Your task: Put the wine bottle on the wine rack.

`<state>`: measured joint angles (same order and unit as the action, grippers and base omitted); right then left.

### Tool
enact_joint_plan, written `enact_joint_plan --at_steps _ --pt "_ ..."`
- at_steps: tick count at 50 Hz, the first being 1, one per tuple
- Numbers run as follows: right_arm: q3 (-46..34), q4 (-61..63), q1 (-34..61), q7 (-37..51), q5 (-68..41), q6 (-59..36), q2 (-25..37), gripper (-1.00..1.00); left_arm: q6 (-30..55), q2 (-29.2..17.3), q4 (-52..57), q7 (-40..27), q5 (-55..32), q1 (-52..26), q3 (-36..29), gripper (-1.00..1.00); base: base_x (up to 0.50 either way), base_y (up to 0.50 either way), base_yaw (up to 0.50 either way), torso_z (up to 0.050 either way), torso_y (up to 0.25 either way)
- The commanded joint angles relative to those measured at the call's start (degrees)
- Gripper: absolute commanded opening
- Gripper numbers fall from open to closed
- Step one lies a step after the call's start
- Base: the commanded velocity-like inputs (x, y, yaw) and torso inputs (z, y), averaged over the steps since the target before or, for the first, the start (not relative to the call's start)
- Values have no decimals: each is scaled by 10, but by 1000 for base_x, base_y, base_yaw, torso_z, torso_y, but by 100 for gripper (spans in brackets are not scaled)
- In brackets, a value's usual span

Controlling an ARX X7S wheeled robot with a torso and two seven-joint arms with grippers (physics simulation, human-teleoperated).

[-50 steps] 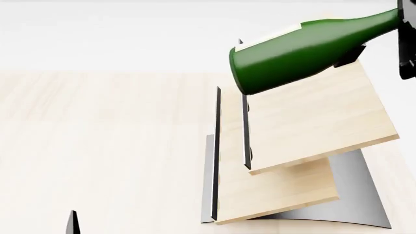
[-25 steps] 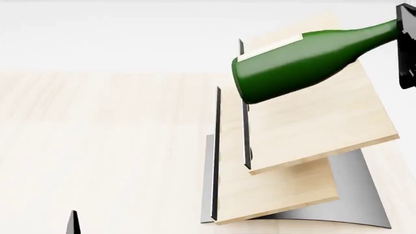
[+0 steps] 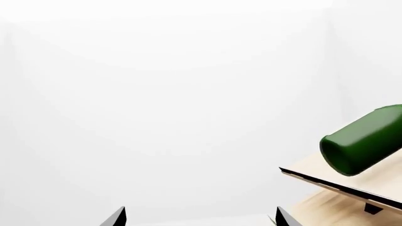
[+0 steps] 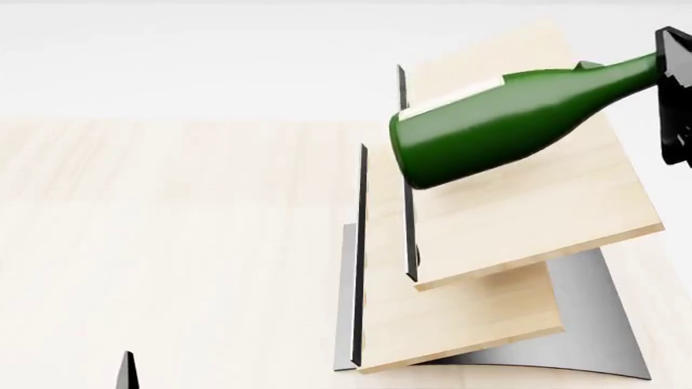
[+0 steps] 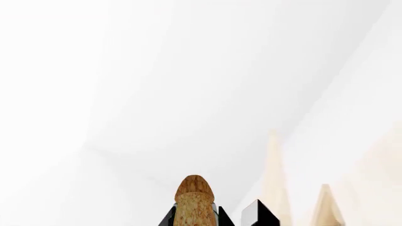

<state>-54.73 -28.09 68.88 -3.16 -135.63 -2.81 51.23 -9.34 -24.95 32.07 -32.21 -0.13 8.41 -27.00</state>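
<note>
A: Pale wood tabletop (image 4: 162,211), white walls. We count one wine bottle (image 4: 508,117), one wine rack (image 4: 508,219).

B: Bottle lies nearly flat, base left, over the rack's top panel; touching or not, we cannot tell.

A: Right gripper (image 4: 672,89) reaches in from the right edge, clamped on the neck; cork (image 5: 194,202) sits between its fingers.

B: Left gripper (image 3: 197,219) low, fingertips (image 3: 116,217) spread wide, holding nothing.
</note>
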Motion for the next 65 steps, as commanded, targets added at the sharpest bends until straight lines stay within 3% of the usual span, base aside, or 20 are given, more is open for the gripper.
enact_joint_plan --at_steps 1,61,62,65 --pt "13 -13 2 -15 12 -3 -6 -100 1 -1 -1 -1 -1 -2 -1 100 0 0 0 0 0" --pt "17 -32 -21 -38 22 -4 -20 -100 1 -4 -5 -6 -1 -6 -10 100 0 0 0 0 1" --pt "18 -28 -22 -42 23 -4 -18 100 1 -4 -5 -6 -1 -6 -10 100 0 0 0 0 0" --pt "19 -18 -24 -40 25 -1 -15 100 0 -4 -7 -6 -1 -7 -11 100 0 0 0 0 0"
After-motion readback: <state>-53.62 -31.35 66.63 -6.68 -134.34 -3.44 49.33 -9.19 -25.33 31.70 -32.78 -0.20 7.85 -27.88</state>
